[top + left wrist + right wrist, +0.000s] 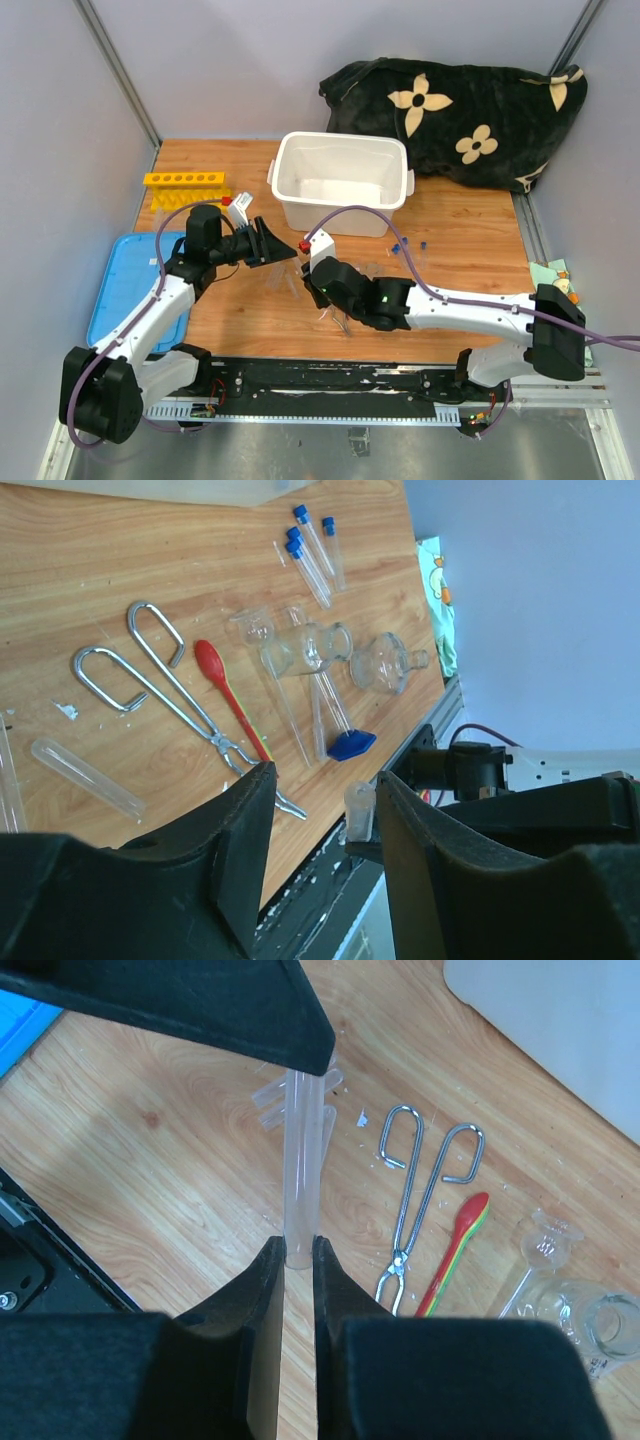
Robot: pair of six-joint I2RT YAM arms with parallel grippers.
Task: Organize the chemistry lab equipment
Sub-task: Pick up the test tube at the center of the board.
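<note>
Handing over looks like the step in hand: mid-frame in the top view, the left gripper (325, 780), jaws half apart, brackets the tip of a clear tube (302, 1150) that the right gripper (298, 1245) pinches firmly. Next, left must close squarely before right lets go.

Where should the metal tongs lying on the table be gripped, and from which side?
Probably across both shafts of the metal tongs near the pivot, from straight above: they lie flat, the shafts converge there while the loop handles splay, and the red spoon lies close beside the tips.
</note>
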